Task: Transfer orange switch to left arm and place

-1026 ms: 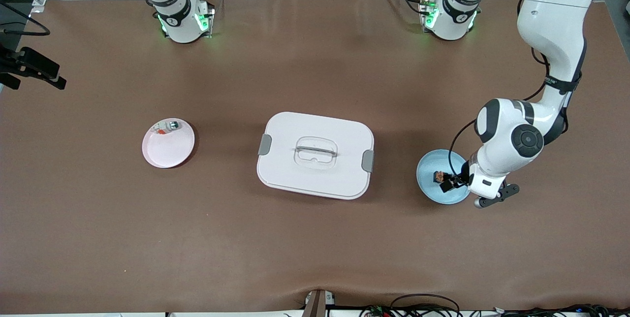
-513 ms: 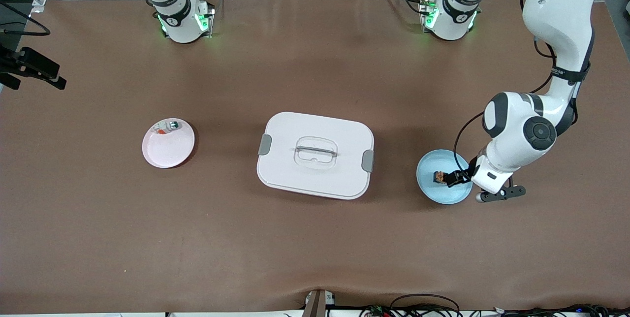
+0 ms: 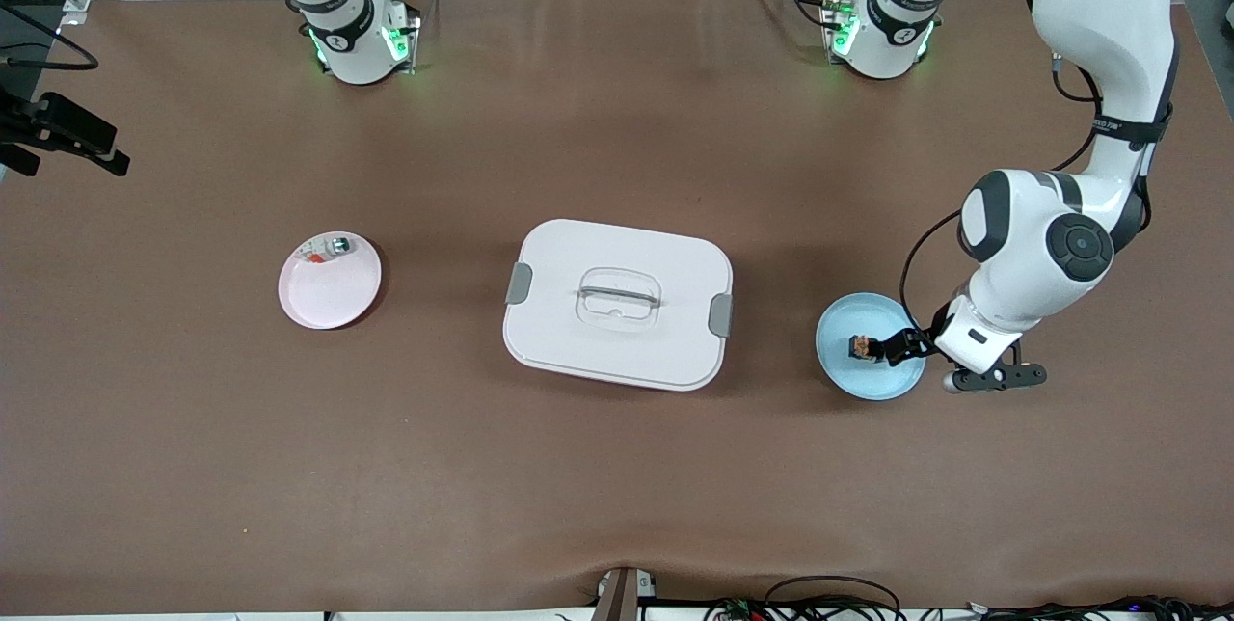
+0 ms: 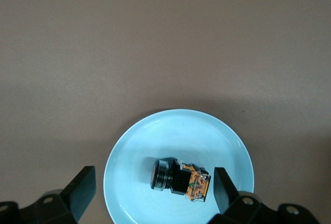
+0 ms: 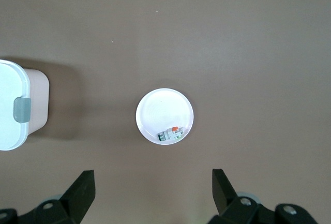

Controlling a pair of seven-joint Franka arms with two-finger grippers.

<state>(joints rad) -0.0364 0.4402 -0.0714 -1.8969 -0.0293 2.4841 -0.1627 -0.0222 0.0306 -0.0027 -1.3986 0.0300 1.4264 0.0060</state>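
My left arm (image 3: 1036,255) bent down over the blue plate (image 3: 844,370), left gripper (image 4: 150,188) spread wide, holding nothing, apparently just above the orange switch (image 4: 181,180) lying in that plate. My right gripper (image 5: 150,190) waited high, fingers apart, over the pink plate (image 5: 160,110).

The left arm (image 3: 1036,259) has swung toward its own end of the table over the past second, its elbow and wrist drawing away from the box and off the blue plate (image 3: 841,363). The left gripper (image 3: 897,347), jaws spread wide, now hangs over the plate's edge just beside the orange switch (image 3: 861,348), where a second ago it sat lower over the table, nearer the plate's middle. More of the plate shows uncovered.
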